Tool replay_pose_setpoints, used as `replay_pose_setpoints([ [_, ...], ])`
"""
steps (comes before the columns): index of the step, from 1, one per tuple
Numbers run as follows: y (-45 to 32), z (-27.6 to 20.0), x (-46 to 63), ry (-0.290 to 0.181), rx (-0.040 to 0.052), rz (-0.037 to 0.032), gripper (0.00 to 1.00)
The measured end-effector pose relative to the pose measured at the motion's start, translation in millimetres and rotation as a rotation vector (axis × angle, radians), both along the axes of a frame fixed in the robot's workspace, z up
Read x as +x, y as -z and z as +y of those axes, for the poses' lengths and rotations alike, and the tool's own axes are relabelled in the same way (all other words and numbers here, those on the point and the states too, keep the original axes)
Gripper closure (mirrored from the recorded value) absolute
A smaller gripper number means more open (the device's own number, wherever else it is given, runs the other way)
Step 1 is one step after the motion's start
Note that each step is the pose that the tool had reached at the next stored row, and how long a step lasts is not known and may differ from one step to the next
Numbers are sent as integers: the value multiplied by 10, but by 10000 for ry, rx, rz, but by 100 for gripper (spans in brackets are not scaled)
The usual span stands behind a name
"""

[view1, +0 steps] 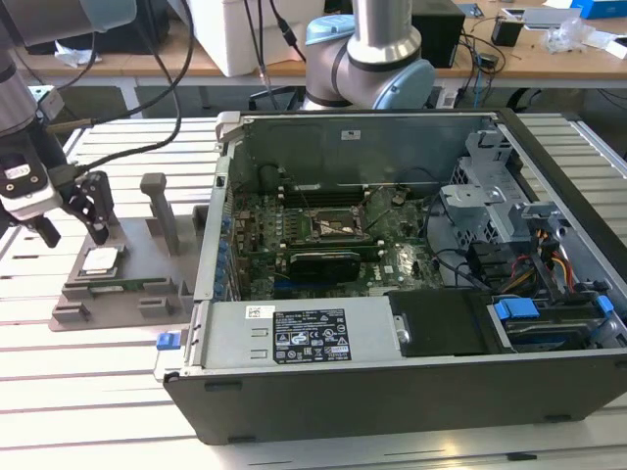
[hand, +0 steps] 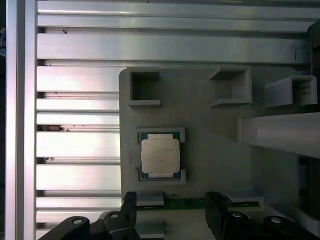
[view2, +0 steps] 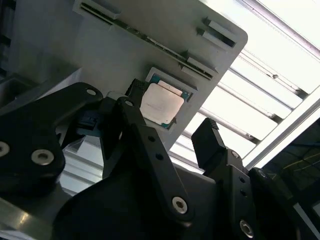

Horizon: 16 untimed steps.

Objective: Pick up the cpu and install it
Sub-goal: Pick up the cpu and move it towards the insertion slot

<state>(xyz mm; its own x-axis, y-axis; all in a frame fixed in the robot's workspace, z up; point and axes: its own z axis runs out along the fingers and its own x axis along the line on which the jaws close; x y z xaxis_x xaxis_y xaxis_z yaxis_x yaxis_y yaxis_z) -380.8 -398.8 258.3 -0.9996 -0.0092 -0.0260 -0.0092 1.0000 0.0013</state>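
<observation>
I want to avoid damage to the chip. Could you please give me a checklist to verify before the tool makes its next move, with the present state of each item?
1. The cpu lies flat in its recess of the grey tray: ok.
2. The tool is open and holds nothing: ok.
3. The tool hangs above the cpu, not touching it: ok.
4. The fingers are centred on the cpu: cannot tell.
5. The motherboard socket in the computer case is open and free: cannot tell.
</observation>
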Motion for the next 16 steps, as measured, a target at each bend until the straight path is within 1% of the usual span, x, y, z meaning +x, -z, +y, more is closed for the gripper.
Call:
replay_pose_setpoints([
  [2, 66, 0, 0, 0, 1, -1, 34],
  [6, 150, 0, 0, 0, 1, 0, 34],
  [14, 289, 0, 1, 0, -3, 0, 34],
  [16, 326, 7, 12, 0, -39, 0, 34],
])
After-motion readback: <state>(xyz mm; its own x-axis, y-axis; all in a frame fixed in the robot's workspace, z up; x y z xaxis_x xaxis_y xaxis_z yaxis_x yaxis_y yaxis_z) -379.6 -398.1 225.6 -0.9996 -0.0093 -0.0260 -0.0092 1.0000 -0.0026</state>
